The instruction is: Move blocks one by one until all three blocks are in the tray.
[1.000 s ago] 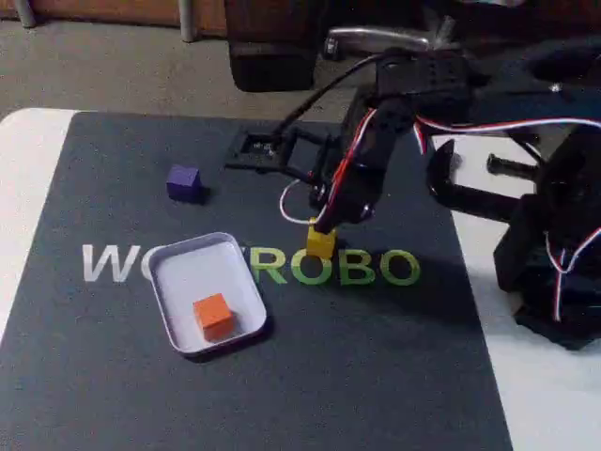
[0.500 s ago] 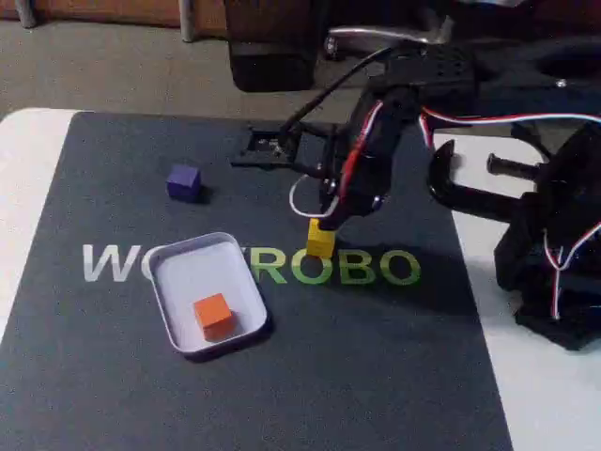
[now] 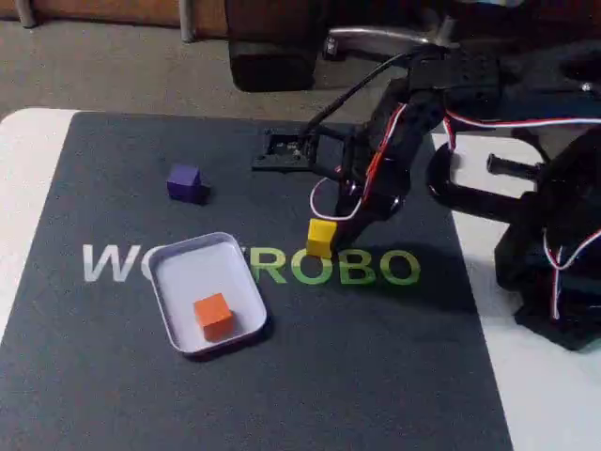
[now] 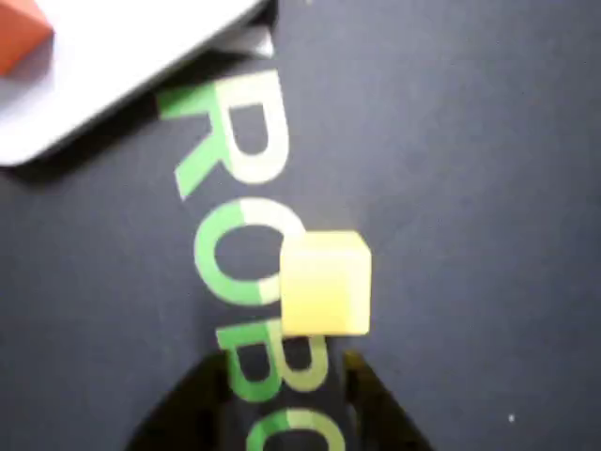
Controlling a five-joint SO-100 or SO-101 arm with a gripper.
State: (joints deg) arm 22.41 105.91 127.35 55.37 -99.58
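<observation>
Black gripper (image 4: 282, 395), fingers parted and empty, hangs near matte yellow cube (image 4: 325, 283).

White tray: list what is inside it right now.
The white tray holds one orange block, toward its near end in the fixed view; the rest of its floor is bare. The yellow block and purple block sit outside on the mat.

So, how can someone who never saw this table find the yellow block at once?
Find the dark mat with green lettering. The yellow block sits on those letters, right of the white tray, in the fixed view. The orange block lies in the tray, the purple block farther back.
</observation>
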